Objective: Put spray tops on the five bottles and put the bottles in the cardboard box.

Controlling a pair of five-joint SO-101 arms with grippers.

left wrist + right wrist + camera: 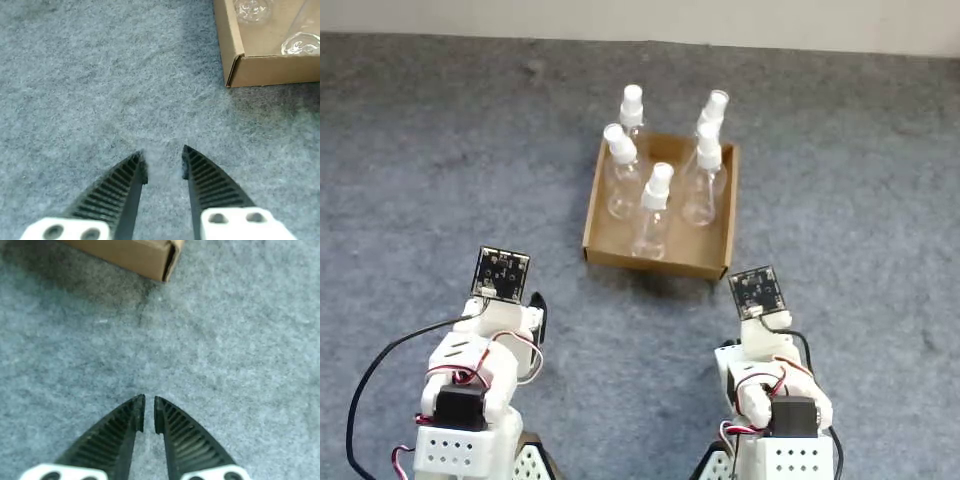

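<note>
The left gripper [164, 161] is hovering low over the grey carpet [75, 75] with its jaws standing a little apart and gripping nothing, while the cardboard box [280, 70] is sitting ahead of it, toward the right arm's side and well apart from its tips. The right gripper [149, 412] is hanging the same way, jaws nearly together and empty, with the box's near corner lying ahead of it. All five bottles [652, 215], each wearing a spray top [660, 180], are standing inside the box, so both arms are probably staying short of it because nothing is left to carry.
</note>
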